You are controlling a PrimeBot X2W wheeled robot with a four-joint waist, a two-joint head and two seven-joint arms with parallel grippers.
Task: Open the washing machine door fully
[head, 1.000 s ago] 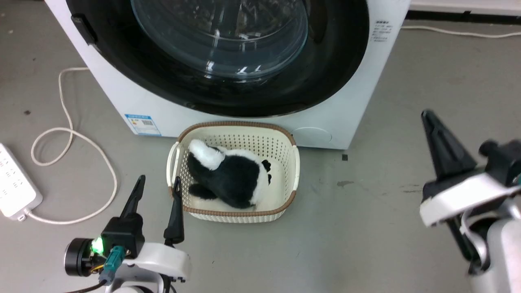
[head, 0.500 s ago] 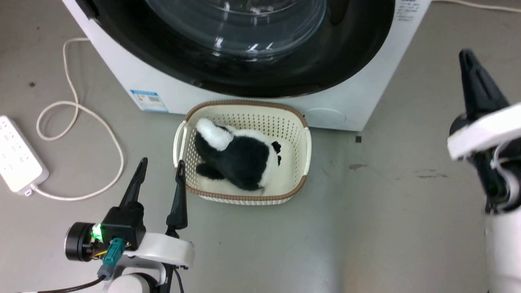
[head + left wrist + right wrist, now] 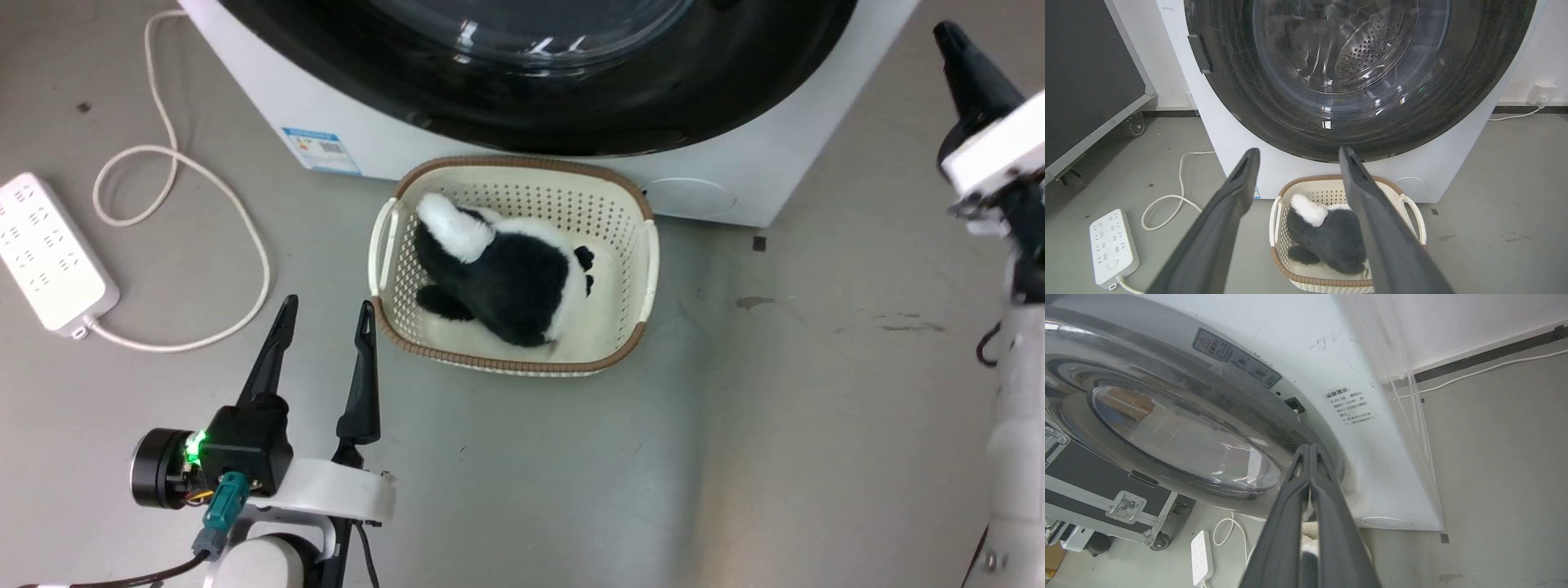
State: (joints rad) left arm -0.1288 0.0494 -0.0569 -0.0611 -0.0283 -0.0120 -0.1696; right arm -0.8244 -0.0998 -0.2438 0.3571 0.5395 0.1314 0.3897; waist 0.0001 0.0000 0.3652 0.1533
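Pinched-together right gripper (image 3: 947, 34) has advanced toward the washing machine door (image 3: 531, 106); left gripper (image 3: 326, 304) stays spread

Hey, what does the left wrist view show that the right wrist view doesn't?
Left wrist view: the left gripper with jaws open, the perforated steel drum through the glass, a wall socket. Right wrist view: the right gripper, jaws shut, tips by the edge of the washing machine door, plus a warning label and a text sticker. Both: that door, the white washing machine, the power strip.
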